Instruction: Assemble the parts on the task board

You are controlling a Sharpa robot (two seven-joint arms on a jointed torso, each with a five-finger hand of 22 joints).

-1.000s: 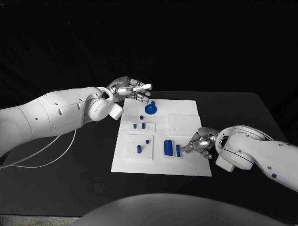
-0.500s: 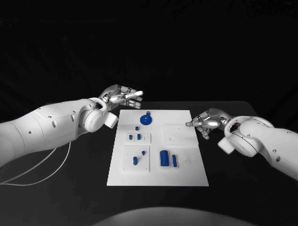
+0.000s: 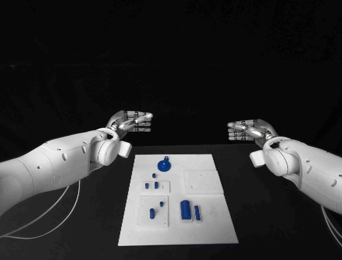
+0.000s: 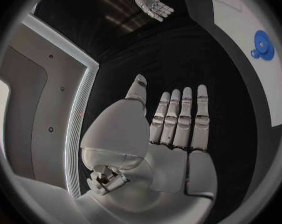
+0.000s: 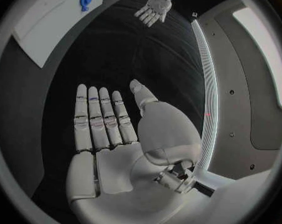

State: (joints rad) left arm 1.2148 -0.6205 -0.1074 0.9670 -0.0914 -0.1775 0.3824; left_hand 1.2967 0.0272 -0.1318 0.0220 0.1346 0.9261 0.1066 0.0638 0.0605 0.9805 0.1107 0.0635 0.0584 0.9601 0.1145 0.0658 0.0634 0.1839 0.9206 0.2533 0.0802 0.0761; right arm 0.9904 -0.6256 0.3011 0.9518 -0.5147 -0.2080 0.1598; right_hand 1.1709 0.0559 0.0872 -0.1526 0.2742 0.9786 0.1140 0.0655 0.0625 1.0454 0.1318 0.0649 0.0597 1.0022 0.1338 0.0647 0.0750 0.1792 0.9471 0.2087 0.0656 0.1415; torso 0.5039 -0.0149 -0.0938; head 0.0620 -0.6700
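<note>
The white task board (image 3: 210,227) lies in the middle of the black table. A round blue part with a knob (image 3: 164,164) sits near its far edge. Small blue parts (image 3: 151,185) stand in the left insets, and a blue cylinder (image 3: 185,208) with a thinner piece (image 3: 197,213) lies nearer me. My left hand (image 3: 132,121) hovers beyond the board's far left corner, fingers straight, holding nothing. My right hand (image 3: 248,130) hovers beyond the far right corner, also flat and empty. The left wrist view shows my left hand (image 4: 172,129), the board (image 4: 240,20) and the round part (image 4: 262,45).
White cables (image 3: 73,192) trail over the table at the left under my left arm. In the right wrist view the flat right hand (image 5: 110,129) faces the left hand (image 5: 154,7), with the board (image 5: 47,25) off to one side.
My right hand has left the board's near right area and moved out beyond its far edge. Both hands have straightened their fingers. The head camera has shifted too.
</note>
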